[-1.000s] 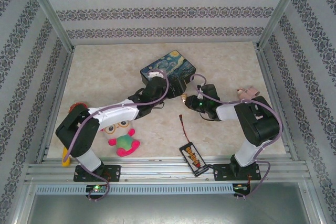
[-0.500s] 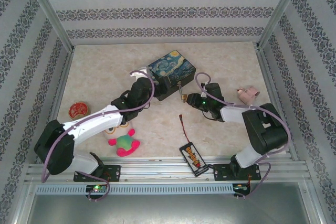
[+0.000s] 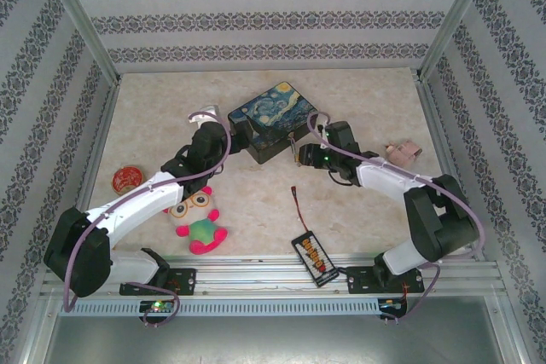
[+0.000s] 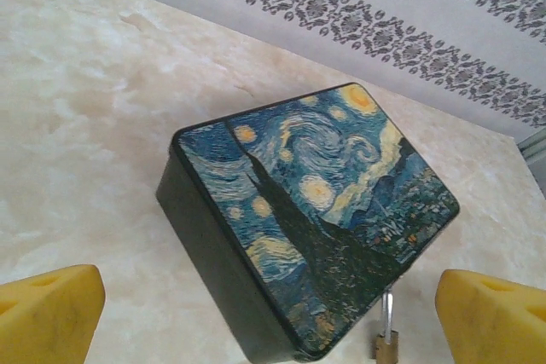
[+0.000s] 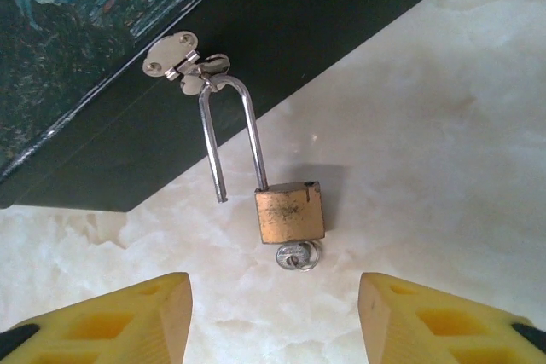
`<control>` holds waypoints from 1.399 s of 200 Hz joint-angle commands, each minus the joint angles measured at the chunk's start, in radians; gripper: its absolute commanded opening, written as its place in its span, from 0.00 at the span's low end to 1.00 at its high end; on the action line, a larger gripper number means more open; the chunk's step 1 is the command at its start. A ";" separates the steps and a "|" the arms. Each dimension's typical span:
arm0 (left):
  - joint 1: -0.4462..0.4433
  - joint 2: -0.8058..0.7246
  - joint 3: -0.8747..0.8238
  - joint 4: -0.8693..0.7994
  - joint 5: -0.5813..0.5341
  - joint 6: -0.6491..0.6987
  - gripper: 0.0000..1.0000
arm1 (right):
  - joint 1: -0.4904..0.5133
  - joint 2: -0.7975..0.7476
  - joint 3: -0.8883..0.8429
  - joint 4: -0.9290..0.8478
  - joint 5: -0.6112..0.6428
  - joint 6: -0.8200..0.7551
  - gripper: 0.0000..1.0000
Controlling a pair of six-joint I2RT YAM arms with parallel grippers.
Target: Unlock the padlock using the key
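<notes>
Both left fingers and right fingers wide apart, empty; padlock open, key in its base, bare table beside

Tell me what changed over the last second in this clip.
The left hand, open and empty, drew back leftward from over the tin box. The right hand opened by the padlock while its arm's elbow swung outward. Unmoved: tin box, padlock hanging open on the clasp, key in it.

Padlock is brass, key silvery, tin box swirled blue-yellow
</notes>
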 commanded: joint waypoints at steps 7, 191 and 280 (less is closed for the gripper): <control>0.028 -0.018 -0.008 -0.042 0.023 0.006 0.99 | 0.027 0.076 0.086 -0.116 0.048 -0.093 0.58; 0.036 0.085 0.056 -0.075 0.016 0.026 0.99 | 0.031 0.392 0.314 -0.215 0.053 -0.226 0.57; -0.030 0.249 0.245 -0.277 -0.103 0.029 0.99 | 0.027 0.413 0.275 -0.175 0.010 -0.245 0.34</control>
